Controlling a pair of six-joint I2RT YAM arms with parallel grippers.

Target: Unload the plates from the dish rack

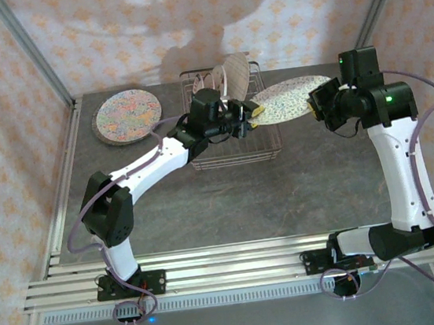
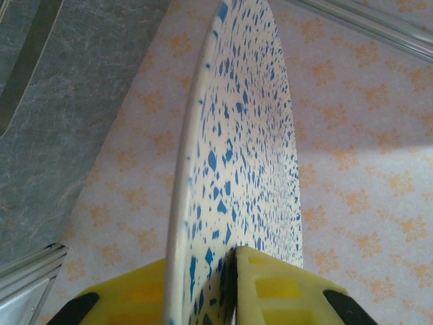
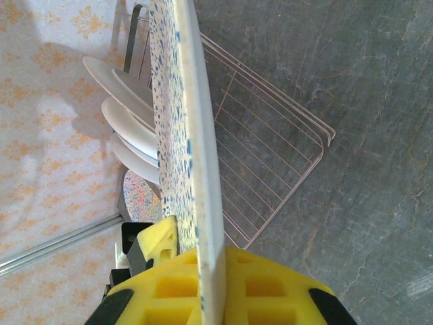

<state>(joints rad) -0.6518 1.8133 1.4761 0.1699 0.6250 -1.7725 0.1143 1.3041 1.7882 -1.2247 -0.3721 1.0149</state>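
Observation:
A white plate with blue speckles (image 1: 288, 98) hangs tilted over the right end of the wire dish rack (image 1: 236, 154). My left gripper (image 1: 252, 115) is closing on its left rim and my right gripper (image 1: 319, 101) is shut on its right rim. In the left wrist view the speckled plate (image 2: 237, 135) runs edge-on out of the left gripper (image 2: 203, 291). The right wrist view shows the plate's edge (image 3: 196, 135) clamped in the right gripper (image 3: 210, 284), above the rack (image 3: 270, 156). Three white plates (image 3: 128, 101) lean in the rack's back; one patterned plate (image 1: 231, 73) stands there.
Floral plates (image 1: 126, 116) lie stacked on the grey table at the back left, also visible past the rack as a colourful disc (image 3: 139, 200). Patterned walls close in the back and sides. Bare grey table (image 1: 237, 199) lies in front of the rack.

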